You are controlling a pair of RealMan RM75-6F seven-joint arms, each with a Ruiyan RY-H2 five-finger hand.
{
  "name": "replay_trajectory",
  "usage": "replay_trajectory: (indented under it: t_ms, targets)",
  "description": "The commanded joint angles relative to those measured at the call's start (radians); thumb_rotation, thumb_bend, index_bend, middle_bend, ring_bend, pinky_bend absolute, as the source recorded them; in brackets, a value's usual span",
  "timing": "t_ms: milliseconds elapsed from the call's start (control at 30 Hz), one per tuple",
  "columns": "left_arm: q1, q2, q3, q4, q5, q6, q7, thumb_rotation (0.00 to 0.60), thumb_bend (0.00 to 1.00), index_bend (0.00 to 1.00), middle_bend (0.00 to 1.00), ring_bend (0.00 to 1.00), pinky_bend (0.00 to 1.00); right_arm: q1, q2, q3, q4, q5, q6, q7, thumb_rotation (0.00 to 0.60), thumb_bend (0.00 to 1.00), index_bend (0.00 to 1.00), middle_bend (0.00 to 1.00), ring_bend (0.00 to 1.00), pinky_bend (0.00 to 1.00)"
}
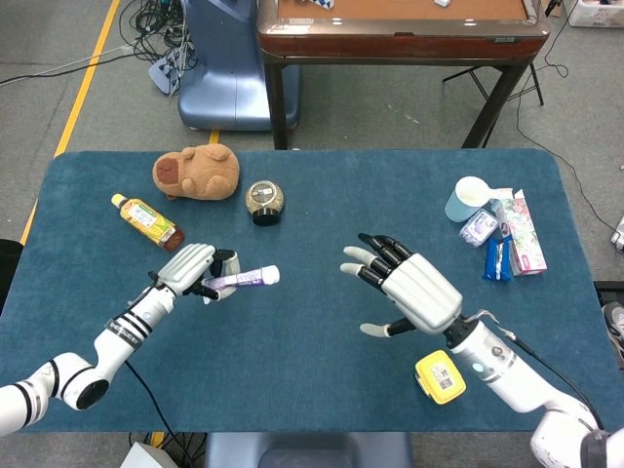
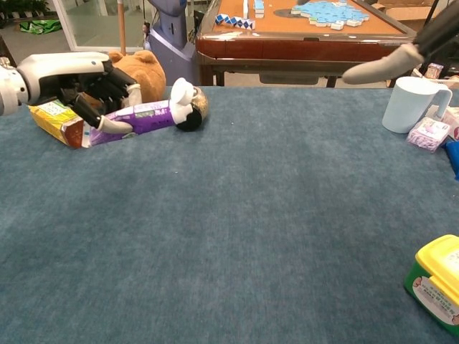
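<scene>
I see the blue table (image 1: 292, 361) on a grey floor, with a wooden table (image 1: 400, 34) behind it; my right hand (image 1: 409, 288) hovers over the cloth with fingers spread, grasping nothing, a yellow box (image 1: 440, 376) just beside its wrist. My left hand (image 1: 190, 271) has its fingers wrapped round a purple tube (image 1: 244, 279). The tube lies level above the table's left half, white cap (image 2: 181, 91) pointing right, near a tea bottle (image 1: 146, 221) and a plush capybara (image 1: 196, 172).
</scene>
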Motion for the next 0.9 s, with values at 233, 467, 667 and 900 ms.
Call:
replay_trajectory:
  t_ms: [233,467,667,900]
  targets:
    - [-0.028,-0.007,-0.016,-0.022,-0.025,-0.011,-0.033,0.6,0.5,0.57,0.74,0.6,0.5,0.082,-0.123,0.001,0.038,0.045,-0.047,-0.091,0.41,0.14,0.28,0.14,0.03,0.1]
    - [-0.039,-0.017,-0.015,-0.027,-0.04,-0.012,-0.043,0.6,0.5,0.58,0.75,0.61,0.5,0.141,-0.21,0.012,0.099,0.085,-0.072,-0.135,0.407,0.14,0.28,0.13,0.02,0.1]
    - [-0.046,-0.026,-0.014,-0.028,-0.044,-0.005,-0.036,0.6,0.5,0.58,0.75,0.61,0.51,0.185,-0.27,0.016,0.152,0.113,-0.09,-0.162,0.408,0.14,0.28,0.13,0.02,0.1]
    - [-0.056,-0.029,-0.01,-0.024,-0.047,-0.009,-0.04,0.6,0.5,0.58,0.75,0.61,0.51,0.231,-0.316,0.014,0.192,0.144,-0.118,-0.184,0.41,0.14,0.28,0.13,0.02,0.1]
